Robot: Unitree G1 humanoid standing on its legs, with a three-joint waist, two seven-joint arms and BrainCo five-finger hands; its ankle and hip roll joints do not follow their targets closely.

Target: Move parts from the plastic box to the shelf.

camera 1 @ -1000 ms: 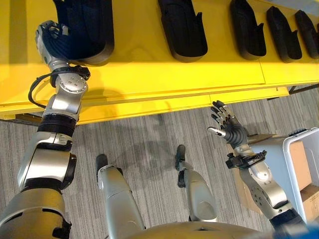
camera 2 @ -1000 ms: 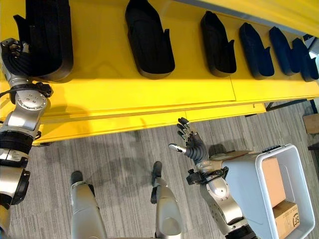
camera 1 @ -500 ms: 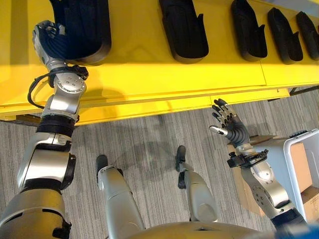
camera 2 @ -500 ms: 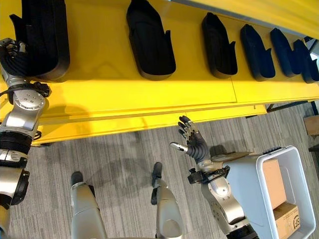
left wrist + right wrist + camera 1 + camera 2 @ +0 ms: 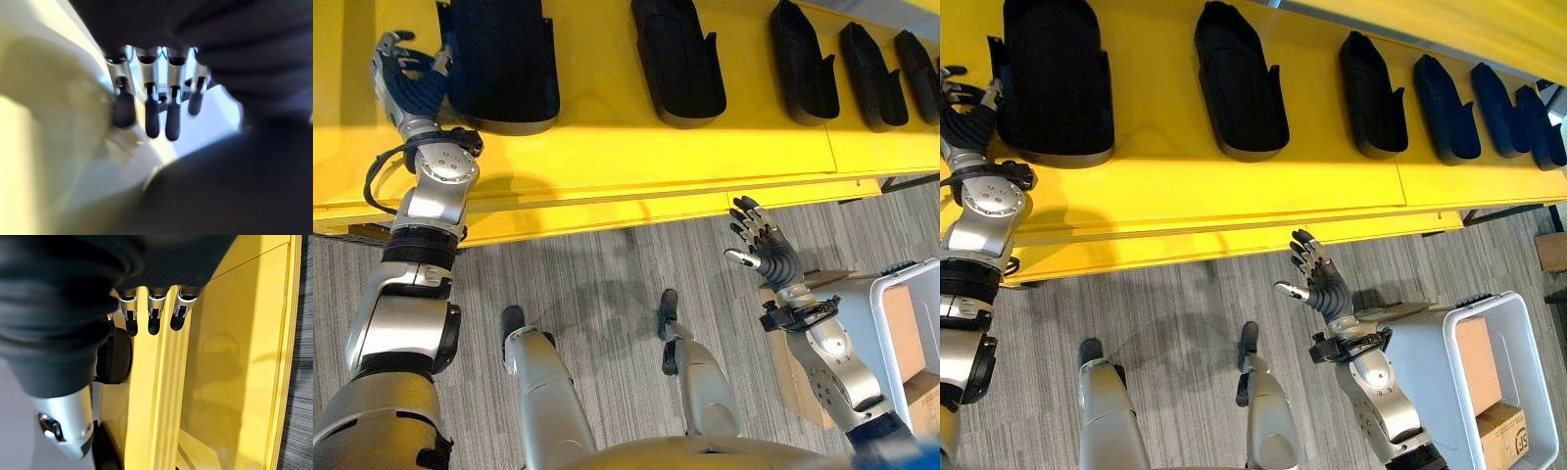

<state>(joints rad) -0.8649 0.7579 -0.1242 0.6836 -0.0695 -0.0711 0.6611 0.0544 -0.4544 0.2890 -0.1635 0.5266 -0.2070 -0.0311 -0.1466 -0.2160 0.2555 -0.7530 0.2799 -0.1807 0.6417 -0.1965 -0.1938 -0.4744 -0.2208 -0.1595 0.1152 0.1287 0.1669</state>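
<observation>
A large black moulded part [image 5: 499,69] lies on the yellow shelf [image 5: 636,147] at its left end. My left hand [image 5: 406,83] rests just left of that part, partly open, with its fingers [image 5: 151,117] curled and nothing in them. In the left wrist view the dark part [image 5: 234,186] looms close beside the fingers. My right hand [image 5: 1320,282] is raised over the floor below the shelf's front edge, open and empty. The white plastic box [image 5: 1513,318] stands at the lower right.
Several more black parts [image 5: 677,59] lie in a row along the shelf to the right. Brown cartons [image 5: 1474,348] sit inside the plastic box. A flat cardboard piece [image 5: 793,367] lies on the grey carpet beside the box.
My left hand has partly opened and drawn off the large black part to the left; the part now lies free on the shelf, slightly further right. My right hand has hardly moved.
</observation>
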